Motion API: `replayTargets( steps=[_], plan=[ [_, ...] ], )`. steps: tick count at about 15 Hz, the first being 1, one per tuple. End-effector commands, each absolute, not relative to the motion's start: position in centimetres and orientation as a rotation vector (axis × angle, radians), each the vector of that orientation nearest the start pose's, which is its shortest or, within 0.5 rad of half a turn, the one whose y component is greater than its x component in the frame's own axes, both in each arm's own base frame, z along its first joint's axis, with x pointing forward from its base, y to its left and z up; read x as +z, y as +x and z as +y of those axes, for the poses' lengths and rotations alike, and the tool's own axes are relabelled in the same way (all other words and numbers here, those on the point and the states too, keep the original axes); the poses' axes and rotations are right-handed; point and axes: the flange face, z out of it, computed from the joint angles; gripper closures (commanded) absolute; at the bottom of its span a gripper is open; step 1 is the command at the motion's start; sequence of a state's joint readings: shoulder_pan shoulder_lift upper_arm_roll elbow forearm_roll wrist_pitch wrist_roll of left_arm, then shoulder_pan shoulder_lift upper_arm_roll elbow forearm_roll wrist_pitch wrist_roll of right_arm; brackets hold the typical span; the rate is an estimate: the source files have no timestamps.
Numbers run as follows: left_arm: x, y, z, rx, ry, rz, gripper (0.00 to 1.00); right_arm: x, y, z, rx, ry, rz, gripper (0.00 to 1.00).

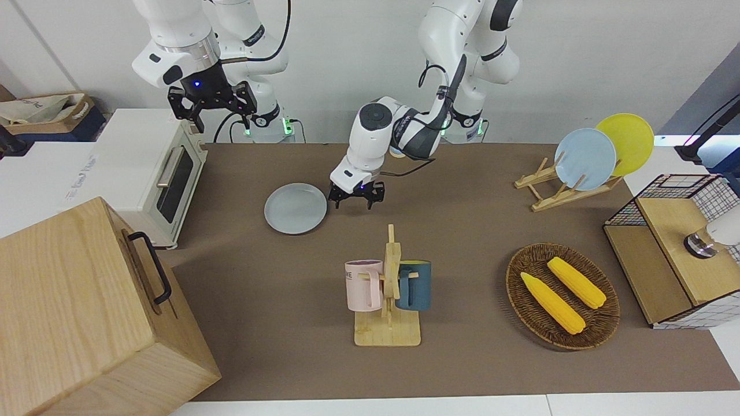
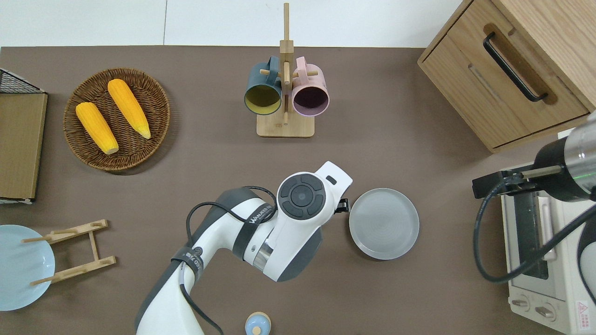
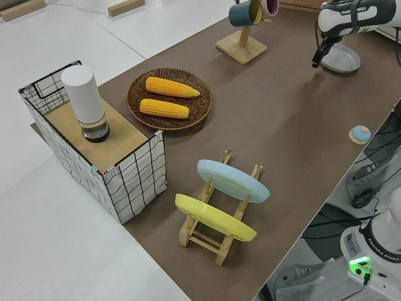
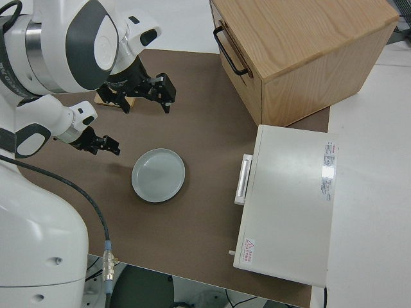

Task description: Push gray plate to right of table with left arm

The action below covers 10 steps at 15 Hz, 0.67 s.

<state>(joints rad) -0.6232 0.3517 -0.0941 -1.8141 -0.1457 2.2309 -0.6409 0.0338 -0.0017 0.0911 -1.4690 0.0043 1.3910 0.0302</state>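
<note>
- While the gray plate (image 1: 295, 208) lies flat on the brown table (image 1: 462, 358), the left gripper (image 1: 356, 197) hangs just beside its rim on the side toward the left arm's end, clear of the plate with a sliver of bare tabletop between them.
- Its two black fingers (image 1: 340, 199) are spread apart and point down, holding nothing.
- From straight above, the left arm (image 2: 260, 232) bends across the middle of the table, and its white wrist housing covers most of the left gripper (image 2: 343, 205); only a black tip pokes out toward the gray plate (image 2: 384, 224).
- That plate sits toward the right arm's end of the table, between the left gripper and the white toaster oven (image 1: 151, 173), nearer to the robots than the wooden mug stand (image 1: 388, 300) with its pink mug (image 1: 364, 284) and dark blue mug (image 1: 414, 285).
- From beside the right arm, the gray plate (image 4: 158, 174) is empty, and the left gripper (image 4: 97, 142) is apart from its edge.
- A wooden cabinet (image 1: 87, 312) with a black handle stands farther from the robots than the toaster oven.
- Toward the left arm's end I can see a wicker basket (image 1: 601, 329) holding two corn cobs (image 1: 552, 303), and a wooden rack (image 1: 546, 188) carrying a sky-blue plate (image 1: 585, 159) and a yellow plate (image 1: 629, 141).
- The right arm is parked, its right gripper (image 1: 212, 108) showing its fingers apart.
</note>
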Motion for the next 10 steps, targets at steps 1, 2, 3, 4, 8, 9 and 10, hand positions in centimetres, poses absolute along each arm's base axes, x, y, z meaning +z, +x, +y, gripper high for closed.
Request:
replayTargets(
  steps=[1,2,3,4,8,9,10],
  plan=[
    [37.5,49.7,-38.6,0.157,-3.278,0.026,0.01,66.0,52.7,6.5,0.128,-3.130,-0.147,0.017],
    [38.1,50.2,-37.4,0.173,-3.272,0.037,0.01,66.0,52.7,6.5,0.128,-3.130,-0.145,0.017],
    [38.6,50.6,-36.1,0.200,-3.261,0.044,0.01,66.1,52.7,6.5,0.126,-3.130,-0.145,0.017],
    [39.3,51.0,-34.8,0.219,-3.254,0.053,0.01,66.0,52.7,6.5,0.128,-3.130,-0.147,0.017],
    [42.1,52.4,-29.5,0.256,-3.239,0.080,0.01,66.1,52.7,6.5,0.126,-3.130,-0.147,0.017],
    [42.8,52.5,-28.5,0.261,-3.231,0.090,0.01,66.0,52.7,6.5,0.128,-3.130,-0.145,0.017],
    [43.6,52.8,-27.1,0.263,-3.231,0.096,0.01,66.1,52.7,6.4,0.126,-3.130,-0.145,0.017]
  ],
)
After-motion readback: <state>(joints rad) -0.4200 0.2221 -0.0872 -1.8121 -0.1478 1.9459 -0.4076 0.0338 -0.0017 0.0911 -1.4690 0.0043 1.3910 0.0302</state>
